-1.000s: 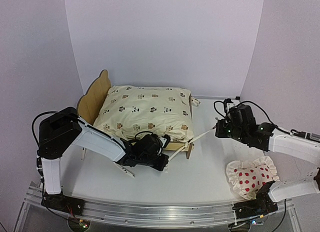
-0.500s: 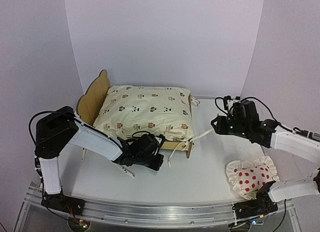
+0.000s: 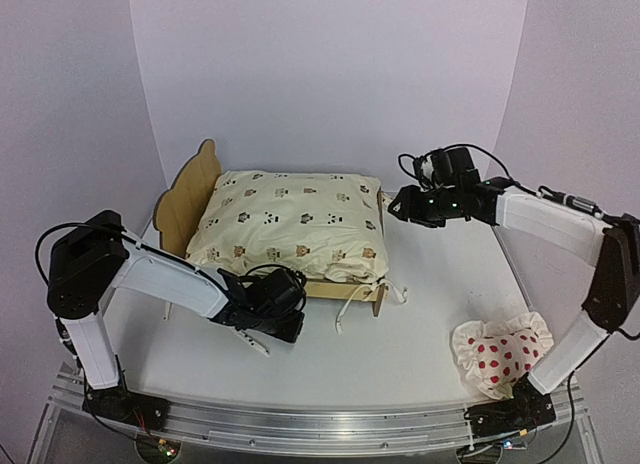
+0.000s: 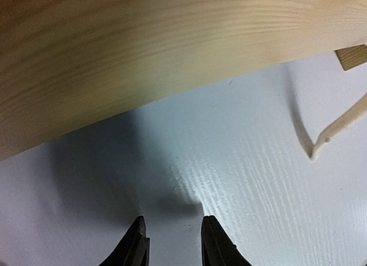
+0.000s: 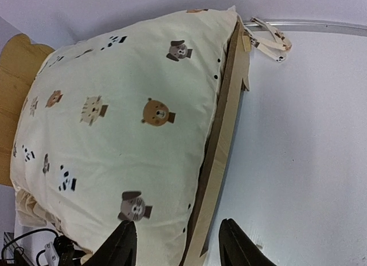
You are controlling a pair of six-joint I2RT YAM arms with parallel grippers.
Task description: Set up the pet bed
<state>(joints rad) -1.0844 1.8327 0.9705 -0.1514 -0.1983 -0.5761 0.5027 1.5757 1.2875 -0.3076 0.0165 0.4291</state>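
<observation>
On the white surface [image 3: 430, 314], toward its far-left corner, the pet bed [image 3: 186, 196] is set; it is judged light, stiff plywood, best taken at a rail. The left fingers [image 4: 136, 250] are held narrowly apart, the right fingers [image 5: 121, 247] wider, both empty.

Animal-print cream cushion [image 3: 290, 224], red-dotted pillow [image 3: 500, 356], perhaps ruffled, white table [image 3: 420, 319]

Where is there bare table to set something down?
Open white tabletop lies between the foot end of the light plywood pet bed and the white red-dotted ruffled pillow, running to the near edge. Crowded: near left, where the left gripper sits by the bed's side rail.
</observation>
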